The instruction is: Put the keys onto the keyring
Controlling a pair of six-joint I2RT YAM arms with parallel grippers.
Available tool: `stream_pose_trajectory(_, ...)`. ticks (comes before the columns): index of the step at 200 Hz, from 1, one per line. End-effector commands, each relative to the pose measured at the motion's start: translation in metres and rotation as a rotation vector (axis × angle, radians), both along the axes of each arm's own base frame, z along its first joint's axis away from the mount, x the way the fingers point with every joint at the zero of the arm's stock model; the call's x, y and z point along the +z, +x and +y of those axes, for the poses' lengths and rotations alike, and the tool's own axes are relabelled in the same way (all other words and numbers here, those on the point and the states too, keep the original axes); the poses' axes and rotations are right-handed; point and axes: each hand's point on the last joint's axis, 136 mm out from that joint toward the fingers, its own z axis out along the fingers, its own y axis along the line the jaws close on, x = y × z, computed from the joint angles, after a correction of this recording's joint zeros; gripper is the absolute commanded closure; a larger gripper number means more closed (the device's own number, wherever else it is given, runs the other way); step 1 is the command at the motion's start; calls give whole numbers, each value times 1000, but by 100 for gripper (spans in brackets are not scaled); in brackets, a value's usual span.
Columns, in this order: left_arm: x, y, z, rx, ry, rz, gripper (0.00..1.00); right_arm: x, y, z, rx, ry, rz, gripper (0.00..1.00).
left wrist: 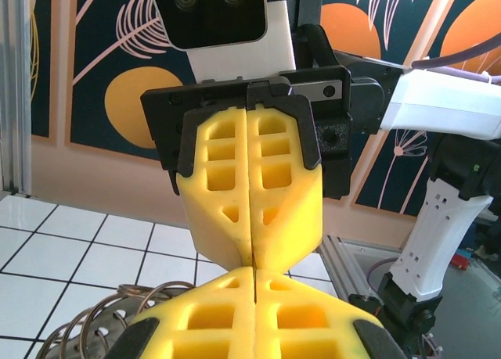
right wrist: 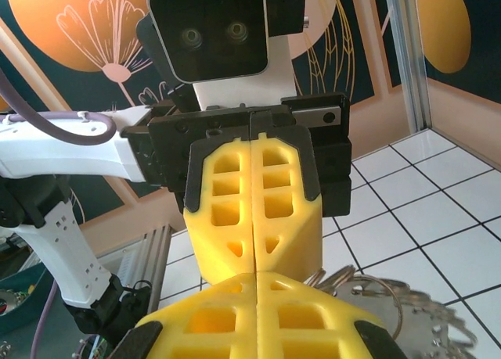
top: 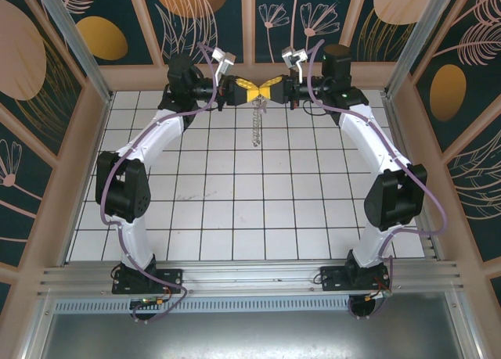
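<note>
My left gripper (top: 252, 89) and right gripper (top: 270, 87) meet tip to tip above the far middle of the tiled table (top: 235, 218), both with yellow fingers pressed shut. A string of silvery rings, the keyring (top: 255, 124), hangs from that meeting point. In the left wrist view the rings (left wrist: 94, 324) show at lower left beside my left gripper (left wrist: 254, 277). The right wrist view shows them (right wrist: 391, 292) at lower right behind my right gripper (right wrist: 254, 281). A key shows just below the fingertips. Which fingers pinch the ring is hard to see.
The white tiled floor is fenced by wooden walls (top: 86, 140) with painted panels. An aluminium rail (top: 250, 277) runs along the near edge, where both arm bases are bolted. The arms arch up along either side.
</note>
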Motion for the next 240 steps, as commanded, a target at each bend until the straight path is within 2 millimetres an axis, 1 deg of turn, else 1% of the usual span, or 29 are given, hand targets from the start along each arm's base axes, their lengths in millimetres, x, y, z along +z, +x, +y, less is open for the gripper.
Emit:
stream_pose_trajectory(1,1,-12,-8,-42,12,-21,100,13,-2,6,28,28,-52,100)
stream_pose_trajectory(27,3,-3,-8,24,0,-26,100,16,3,6,9,37,-43,100)
stream_pose_trajectory(34,4,-1,-8,37,-8,-25,100,17,4,5,2,41,-40,95)
stream_pose_trajectory(45,6,0,-8,51,-20,-29,100,20,7,3,-14,49,-41,83)
stream_pose_trajectory(69,8,3,-7,67,-37,-29,100,27,9,-7,-46,70,-41,70)
stream_pose_trajectory(99,12,3,-7,76,-53,-33,100,33,10,-21,-98,91,-47,63)
stream_pose_trajectory(125,17,2,-6,84,-72,-38,100,28,13,-37,-176,106,-37,61)
stream_pose_trajectory(126,18,2,-6,83,-74,-40,100,31,13,-37,-179,111,-48,61)
stream_pose_trajectory(127,19,2,-6,83,-74,-40,100,28,13,-38,-183,109,-35,61)
stream_pose_trajectory(128,19,1,-6,82,-75,-39,100,30,13,-39,-185,113,-44,61)
stream_pose_trajectory(129,19,2,-6,82,-75,-38,100,28,13,-39,-189,111,-36,61)
stream_pose_trajectory(130,18,2,-6,83,-75,-37,100,30,13,-40,-191,116,-46,61)
stream_pose_trajectory(133,20,1,-6,83,-78,-39,100,29,13,-43,-202,119,-42,61)
stream_pose_trajectory(151,23,0,-4,89,-92,-44,100,18,16,-55,-266,139,-17,61)
stream_pose_trajectory(168,25,0,-4,95,-100,-43,100,6,15,-59,-295,141,4,60)
stream_pose_trajectory(183,29,-1,-3,98,-111,-48,100,-2,12,-57,-305,134,15,60)
stream_pose_trajectory(199,31,-2,-2,97,-119,-48,100,-10,9,-54,-319,118,18,56)
stream_pose_trajectory(219,34,-3,-2,93,-126,-48,100,-19,5,-46,-316,83,13,53)
stream_pose_trajectory(240,35,-4,-2,90,-129,-48,100,-25,0,-35,-301,49,3,52)
